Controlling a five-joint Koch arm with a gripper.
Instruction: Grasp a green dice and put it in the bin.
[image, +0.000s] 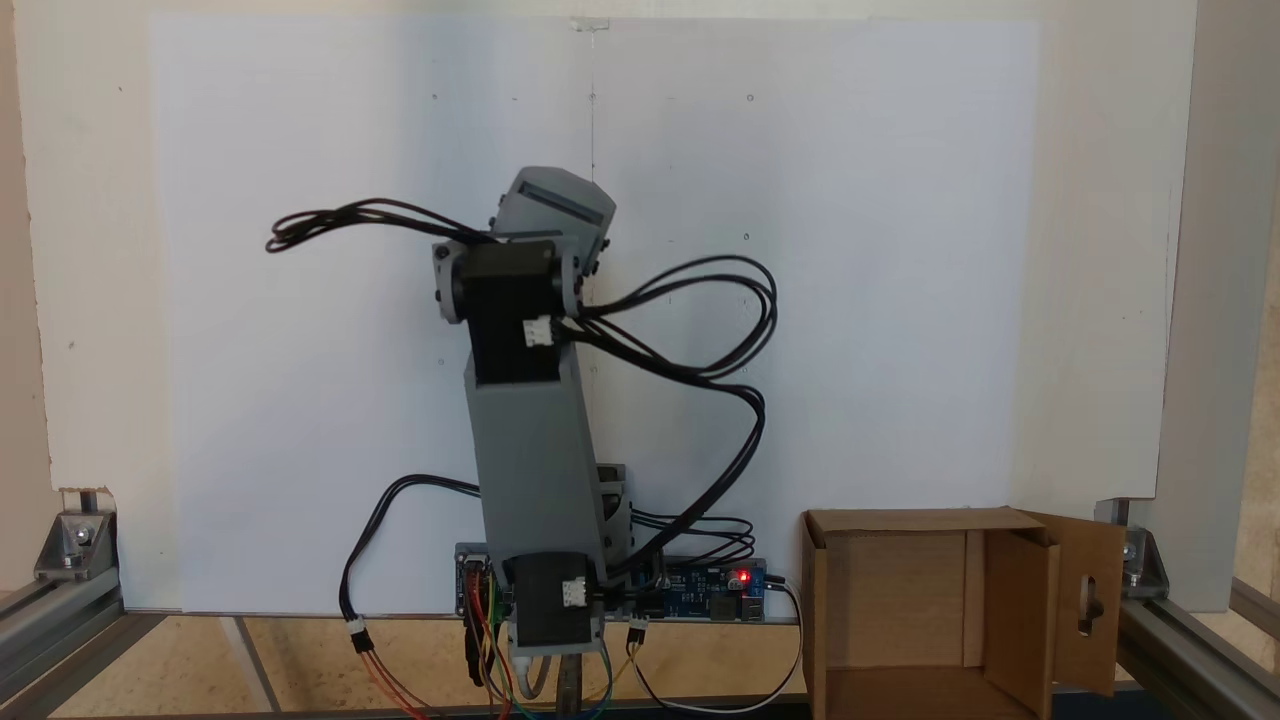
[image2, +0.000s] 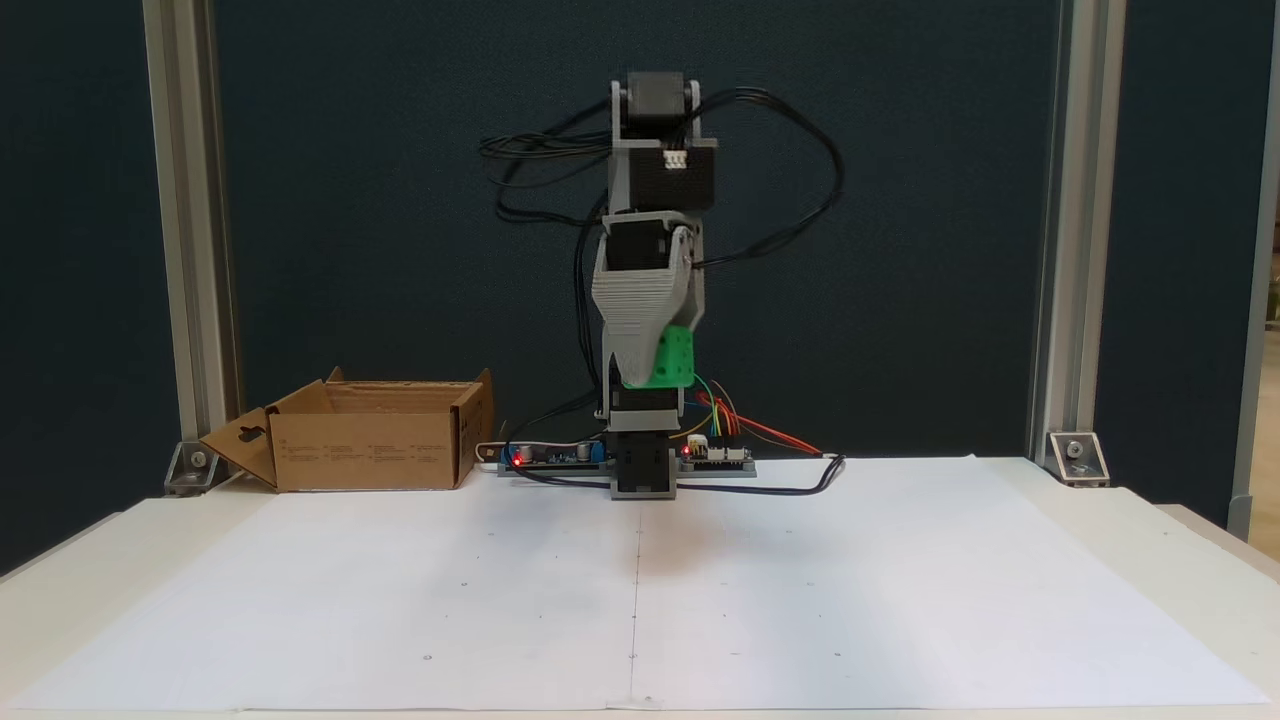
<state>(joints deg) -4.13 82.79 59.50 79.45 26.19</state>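
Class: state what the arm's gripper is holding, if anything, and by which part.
The gripper holds the green dice, clamped by its opposite side faces, raised above the table.

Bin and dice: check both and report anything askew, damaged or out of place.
Nothing stands out. The bin sits upright on the table with its flaps open and looks undamaged. The dice is held in the gripper, raised above the white sheet, not yet over the bin.

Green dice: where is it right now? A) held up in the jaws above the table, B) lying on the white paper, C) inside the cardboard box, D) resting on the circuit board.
A: in a fixed view the green dice sits clamped in the gripper, well above the white paper, and apart from the box at the left.
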